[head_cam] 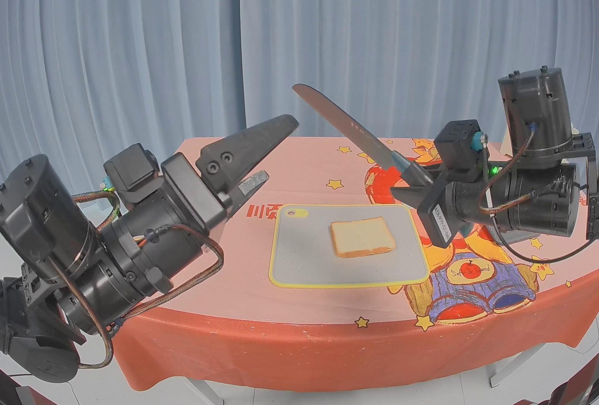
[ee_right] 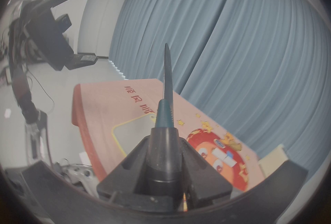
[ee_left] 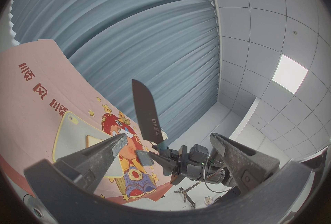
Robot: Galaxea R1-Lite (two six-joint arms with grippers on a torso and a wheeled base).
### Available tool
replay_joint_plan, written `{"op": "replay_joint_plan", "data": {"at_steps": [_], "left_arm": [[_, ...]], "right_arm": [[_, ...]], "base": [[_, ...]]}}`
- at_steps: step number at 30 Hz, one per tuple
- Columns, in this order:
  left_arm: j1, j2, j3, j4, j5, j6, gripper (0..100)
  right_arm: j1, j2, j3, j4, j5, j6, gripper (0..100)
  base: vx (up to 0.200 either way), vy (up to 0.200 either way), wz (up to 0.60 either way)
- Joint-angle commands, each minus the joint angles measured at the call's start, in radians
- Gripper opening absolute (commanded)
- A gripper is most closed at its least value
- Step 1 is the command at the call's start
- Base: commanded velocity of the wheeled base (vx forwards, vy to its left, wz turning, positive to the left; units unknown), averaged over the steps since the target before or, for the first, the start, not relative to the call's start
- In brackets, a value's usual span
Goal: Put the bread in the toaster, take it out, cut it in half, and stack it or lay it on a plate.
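Right gripper: pinches knife by handle, at 3 o'clock of board, blade raised and slanting toward 10 o'clock above table. Left gripper: fingers spread wide, hovers at 9 o'clock of board, near table's edge, tips aimed toward 2 o'clock. Bread: lies flat on board, slightly toward 3 o'clock of its centre, apart from both grippers.

Bright even light, glowing ceiling panel, soft shadows, fisheye-bent edges
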Motion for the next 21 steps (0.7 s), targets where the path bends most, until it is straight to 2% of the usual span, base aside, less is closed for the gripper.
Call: {"op": "replay_joint_plan", "data": {"at_steps": [1, 3, 4, 5, 7, 9, 10, 12, 14, 16, 18, 21], "left_arm": [[0.001, -0.056, -0.012, -0.001, 0.001, -0.002, 100], [0.004, -0.068, -0.016, 0.005, 0.002, 0.002, 100], [0.005, -0.068, -0.016, 0.004, 0.002, 0.002, 100], [0.008, -0.069, -0.018, 0.005, 0.002, 0.005, 100], [0.010, -0.076, -0.020, 0.005, 0.001, 0.018, 100], [0.010, -0.080, -0.020, 0.010, 0.001, 0.046, 100], [0.010, -0.079, -0.018, 0.013, 0.001, 0.077, 100], [0.010, -0.079, -0.015, 0.024, 0.002, 0.112, 100], [0.008, -0.076, -0.009, 0.053, 0.002, 0.164, 100], [0.007, -0.077, -0.013, 0.093, 0.015, 0.183, 100], [0.005, -0.080, -0.018, 0.117, 0.018, 0.184, 100], [0.002, -0.083, -0.049, 0.199, 0.013, 0.195, 100]], "right_arm": [[-0.014, 0.029, -0.043, 0.072, 0.095, 0.130, 0], [-0.010, 0.026, -0.012, 0.070, 0.124, 0.244, 0], [-0.010, 0.025, -0.006, 0.069, 0.129, 0.271, 0], [-0.006, 0.017, 0.013, 0.079, 0.150, 0.351, 0], [-0.008, -0.001, 0.030, 0.084, 0.198, 0.417, 0], [-0.008, -0.009, 0.034, 0.069, 0.208, 0.440, 0], [-0.006, -0.012, 0.034, 0.069, 0.213, 0.464, 0], [-0.006, -0.017, 0.045, 0.069, 0.216, 0.506, 0], [-0.006, -0.030, 0.072, 0.067, 0.218, 0.566, 0], [-0.006, -0.047, 0.122, 0.067, 0.216, 0.578, 0], [-0.006, -0.058, 0.155, 0.064, 0.216, 0.575, 0], [-0.011, -0.153, 0.264, 0.058, 0.204, 0.578, 0]], "base": [[0.000, 0.000, 0.00], [0.000, 0.000, 0.00], [0.000, 0.000, 0.00], [0.000, 0.000, 0.00], [0.000, 0.000, 0.00], [0.000, 0.000, 0.00], [0.000, 0.000, 0.00], [0.000, 0.000, 0.00], [0.000, 0.000, 0.00], [0.000, 0.000, 0.00], [0.000, 0.000, 0.00], [0.000, 0.000, 0.00]]}}
